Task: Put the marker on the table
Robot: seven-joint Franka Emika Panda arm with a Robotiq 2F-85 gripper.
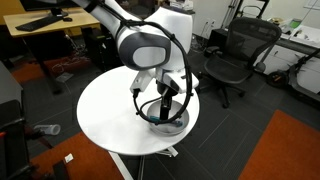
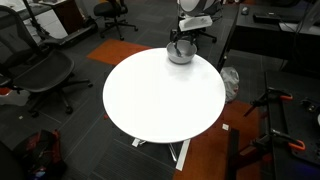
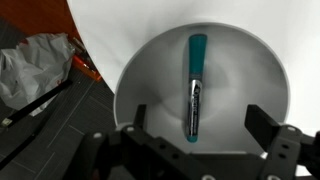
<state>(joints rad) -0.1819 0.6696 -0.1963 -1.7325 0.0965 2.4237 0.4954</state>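
Note:
The blue-teal marker (image 3: 194, 85) lies inside the grey bowl (image 3: 150, 60), seen in the wrist view. The bowl (image 1: 166, 120) (image 2: 180, 54) stands near the edge of the round white table (image 1: 110, 115) (image 2: 160, 95). My gripper (image 3: 195, 128) is open and empty, straight above the bowl, its two fingers either side of the marker's near end. In both exterior views the gripper (image 1: 165, 103) (image 2: 181, 44) hovers just over the bowl.
Black office chairs (image 1: 235, 55) (image 2: 35, 70) stand around the table. A light-wood desk (image 1: 45, 25) is at the back. Crumpled plastic (image 3: 35, 65) lies on the dark floor beside the table edge. An orange carpet patch (image 1: 285, 150) is nearby.

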